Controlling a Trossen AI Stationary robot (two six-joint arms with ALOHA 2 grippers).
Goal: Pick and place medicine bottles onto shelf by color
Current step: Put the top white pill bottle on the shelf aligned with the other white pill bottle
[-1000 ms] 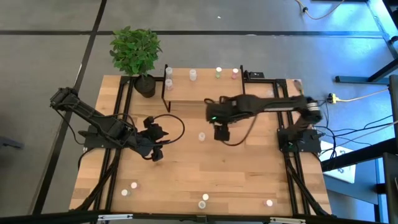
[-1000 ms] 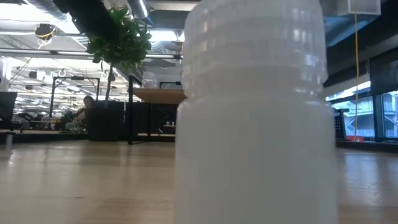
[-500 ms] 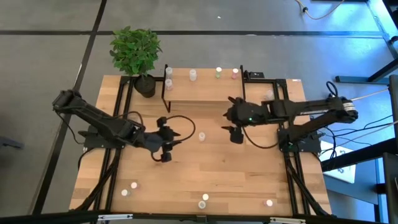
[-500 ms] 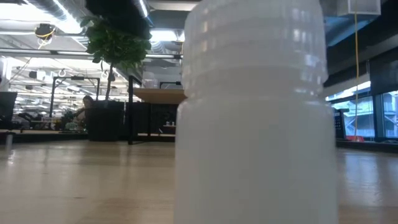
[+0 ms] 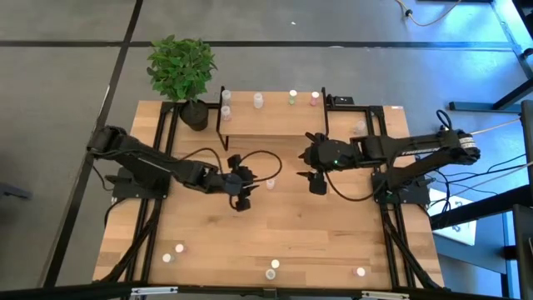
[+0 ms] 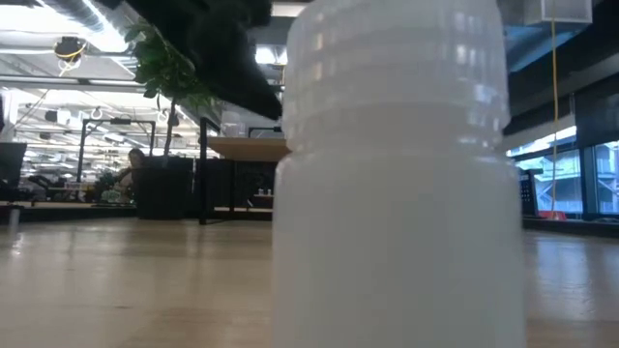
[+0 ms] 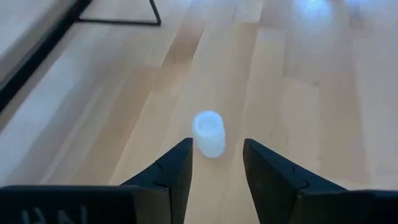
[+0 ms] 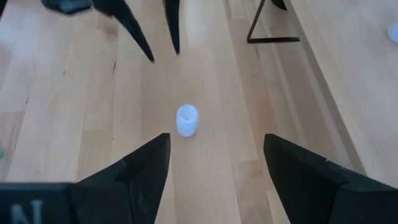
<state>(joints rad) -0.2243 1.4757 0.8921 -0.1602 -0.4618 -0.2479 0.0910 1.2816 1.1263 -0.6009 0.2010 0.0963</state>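
A small white-capped bottle (image 5: 270, 182) stands upright on its base in the middle of the table. My left gripper (image 5: 252, 185) is open just to its left; in the left wrist view (image 7: 216, 163) the bottle (image 7: 208, 132) stands just ahead of the fingertips, apart from them. My right gripper (image 5: 305, 173) is open and empty to the bottle's right, facing it (image 8: 186, 120). The shelf (image 5: 275, 121) stands at the far edge. On it stand bottles with white (image 5: 226, 97), green (image 5: 292, 97) and pink (image 5: 315, 97) caps.
A potted plant (image 5: 183, 71) stands at the far left corner. Loose bottles stand along the near edge (image 5: 179, 247) (image 5: 275, 264) (image 5: 360, 271). One of them fills the low view (image 6: 397, 174). The shelf's black legs (image 7: 152, 12) stand beyond the middle bottle.
My left gripper has gone toward the table's right edge, up to the white bottle in the middle. My right gripper first drew back a little toward the right edge, then kept still. The bottle has stayed in place.
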